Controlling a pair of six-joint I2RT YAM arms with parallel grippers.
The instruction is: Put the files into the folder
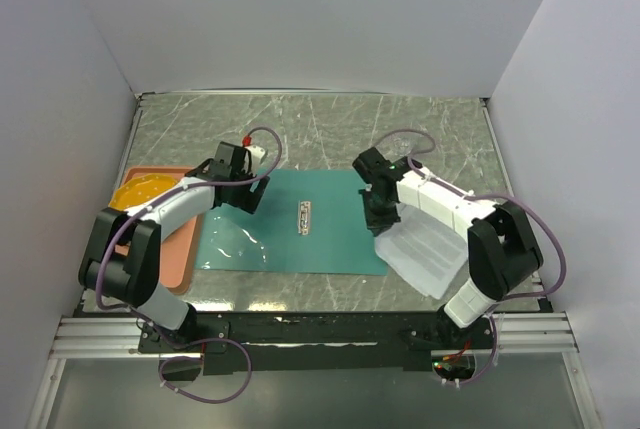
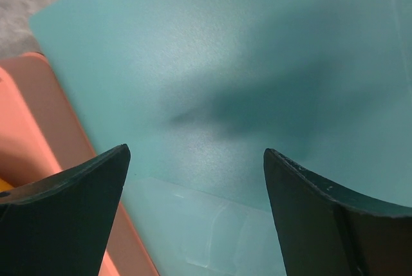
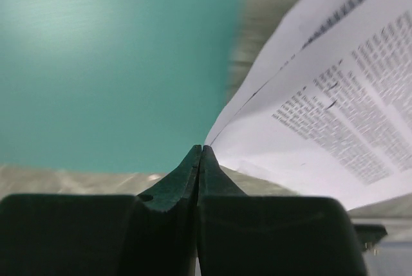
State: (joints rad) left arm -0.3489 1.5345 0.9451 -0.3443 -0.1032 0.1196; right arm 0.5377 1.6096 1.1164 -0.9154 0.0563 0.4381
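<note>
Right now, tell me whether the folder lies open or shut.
Open: the folder lies spread flat, its metal clip exposed along the middle. The files sit outside it, beside its right edge.

At the left of the top view you see a salmon-orange tray (image 1: 181, 252) lying flat on the grey marble worktop (image 1: 330, 119). In the tray's upper left part sits a yellow-orange object (image 1: 140, 192); you cannot tell what it is.

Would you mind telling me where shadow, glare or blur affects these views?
Left wrist: a soft dark shadow lies across the folder. Right wrist: the files are sharp mid-page and blurred toward the frame's top edge. Top external: glare on the folder's near-left cover.
</note>
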